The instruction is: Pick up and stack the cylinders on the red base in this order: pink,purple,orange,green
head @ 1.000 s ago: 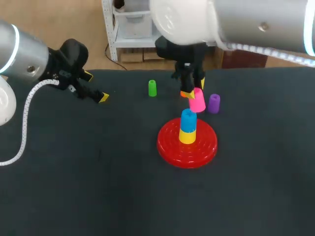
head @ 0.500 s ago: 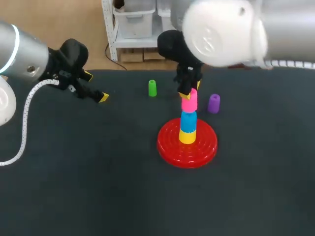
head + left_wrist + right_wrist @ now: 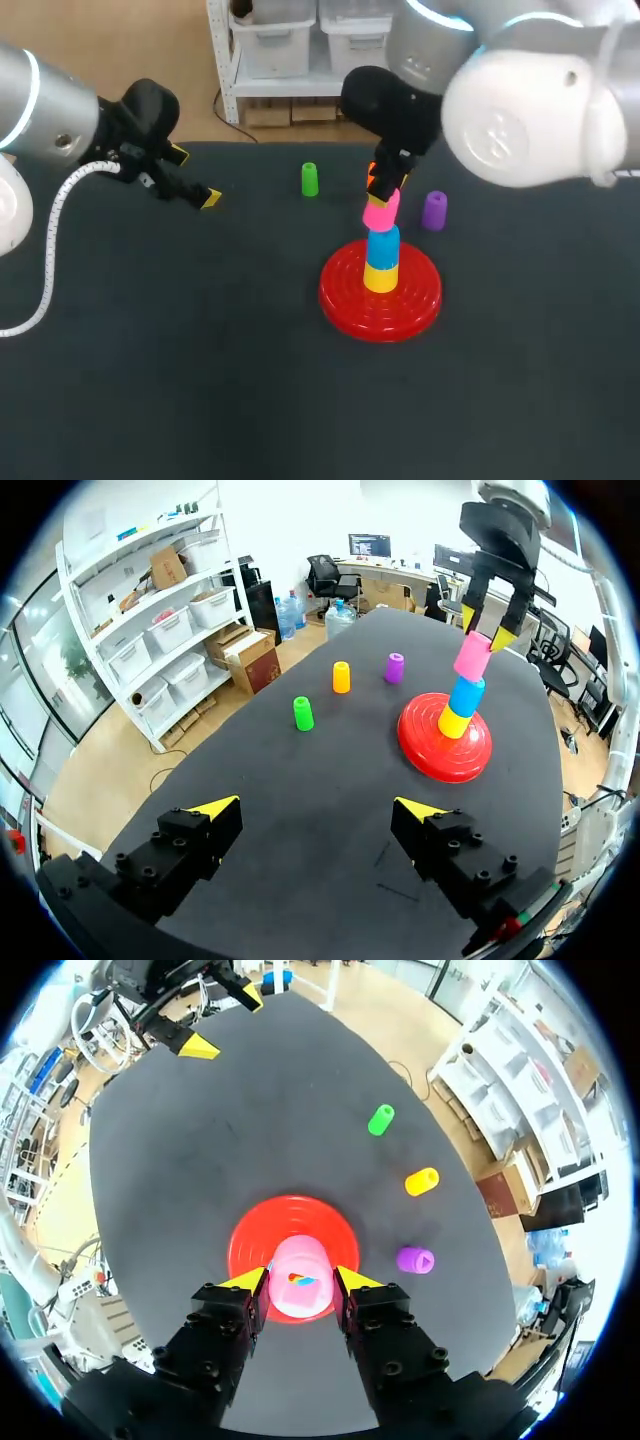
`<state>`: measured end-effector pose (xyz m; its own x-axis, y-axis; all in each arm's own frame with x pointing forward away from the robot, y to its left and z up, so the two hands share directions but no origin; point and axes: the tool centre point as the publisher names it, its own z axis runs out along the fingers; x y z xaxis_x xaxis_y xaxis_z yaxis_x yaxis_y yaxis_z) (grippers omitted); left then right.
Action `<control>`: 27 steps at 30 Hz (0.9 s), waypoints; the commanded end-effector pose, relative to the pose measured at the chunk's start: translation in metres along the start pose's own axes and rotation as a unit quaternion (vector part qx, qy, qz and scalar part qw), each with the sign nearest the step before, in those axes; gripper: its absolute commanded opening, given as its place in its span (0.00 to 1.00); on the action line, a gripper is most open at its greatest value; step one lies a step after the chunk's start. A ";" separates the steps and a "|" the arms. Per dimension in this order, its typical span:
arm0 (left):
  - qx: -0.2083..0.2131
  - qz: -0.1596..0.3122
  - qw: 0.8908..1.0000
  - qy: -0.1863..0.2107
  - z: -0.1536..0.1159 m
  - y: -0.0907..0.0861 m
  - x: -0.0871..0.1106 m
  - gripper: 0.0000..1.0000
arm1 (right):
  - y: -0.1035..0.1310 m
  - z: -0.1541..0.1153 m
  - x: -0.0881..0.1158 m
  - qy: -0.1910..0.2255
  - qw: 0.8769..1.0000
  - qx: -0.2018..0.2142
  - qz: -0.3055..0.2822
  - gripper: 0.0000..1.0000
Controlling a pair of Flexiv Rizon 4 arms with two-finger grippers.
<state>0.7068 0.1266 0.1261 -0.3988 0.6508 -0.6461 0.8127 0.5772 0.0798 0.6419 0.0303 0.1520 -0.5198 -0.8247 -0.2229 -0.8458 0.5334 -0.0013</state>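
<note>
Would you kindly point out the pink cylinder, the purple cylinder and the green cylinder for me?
pink cylinder (image 3: 381,211): head view, middle of its side wall.
purple cylinder (image 3: 434,212): head view, middle of its side wall.
green cylinder (image 3: 302,713): left wrist view, middle of its side wall.

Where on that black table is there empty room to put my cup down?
Bare: the near stretch in front of the red base, and the patch between the left gripper and the base. Crowded: behind the base, with green cylinder, orange cylinder and purple cylinder and the right gripper over the pink cylinder.
</note>
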 end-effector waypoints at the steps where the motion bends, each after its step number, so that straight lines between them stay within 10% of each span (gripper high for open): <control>1: 0.000 0.000 1.000 0.000 0.000 0.000 0.000 1.00 | 0.001 -0.004 0.007 -0.074 0.997 0.002 -0.002 0.00; 27: 0.000 0.000 1.000 0.000 0.000 0.000 0.000 1.00 | -0.006 0.005 0.007 0.014 0.998 -0.025 -0.062 0.00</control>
<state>0.7068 0.1266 0.1261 -0.3988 0.6507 -0.6461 0.8127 0.5772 0.0798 0.6402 0.0180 0.1494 -0.4129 -0.8874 -0.2049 -0.9084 0.4175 0.0225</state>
